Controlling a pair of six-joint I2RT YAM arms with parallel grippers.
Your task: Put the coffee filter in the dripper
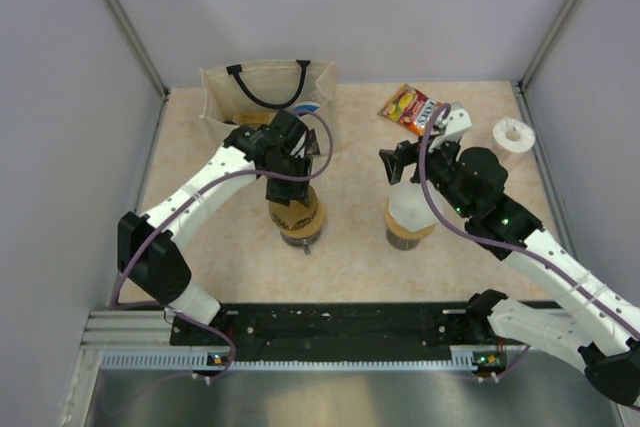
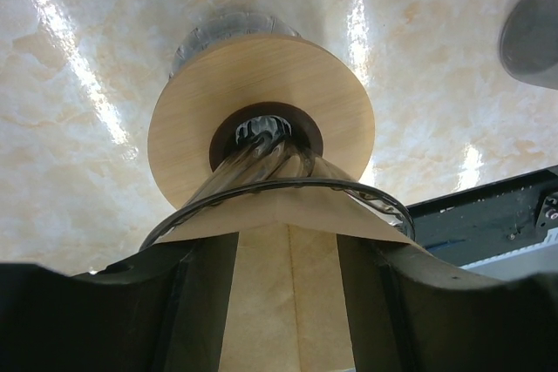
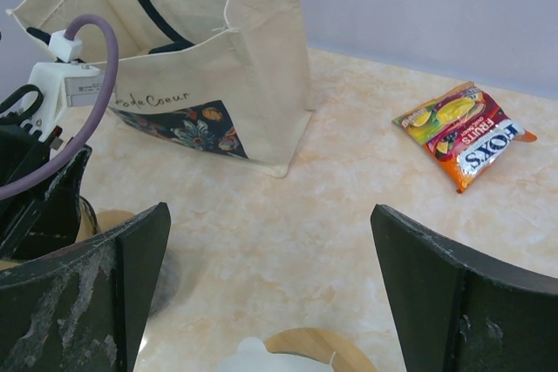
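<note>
The dripper (image 1: 297,219) stands left of centre: a dark ribbed cone (image 2: 261,156) set in a flat tan ring (image 2: 261,76), with a black wire rim around the cone's mouth. A brown paper coffee filter (image 2: 288,302) reaches into that mouth, its seam facing the left wrist camera. My left gripper (image 1: 288,172) hangs right over the dripper, and in the left wrist view the left gripper (image 2: 288,250) is part open around the coffee filter, a finger on each side. My right gripper (image 1: 400,162) is open and holds nothing. It hovers above a white translucent cone (image 3: 257,363).
A cloth tote bag (image 1: 265,92) stands at the back left, also seen in the right wrist view (image 3: 192,58). A candy packet (image 1: 410,105) and a white roll (image 1: 516,134) lie at the back right. The white cone's own tan ring (image 1: 410,225) sits right of centre.
</note>
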